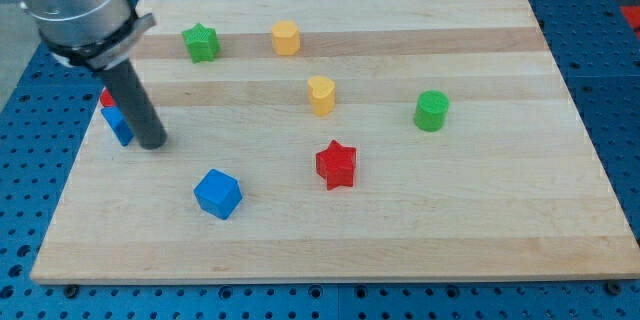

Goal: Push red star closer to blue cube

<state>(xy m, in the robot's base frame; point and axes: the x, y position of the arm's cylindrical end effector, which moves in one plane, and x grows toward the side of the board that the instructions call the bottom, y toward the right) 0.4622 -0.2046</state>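
My tip is sitting near the view's left edge of the light wooden board, just beside a small blue block and a partly hidden red block. There's no hand to open or close, just the bare rod holding nothing. The red star-shaped block is lying mid-board, well apart from the blue cube down-left of it. Judging by that gap, nothing is done yet: the tip is needing to get round to the star's right side and push left.
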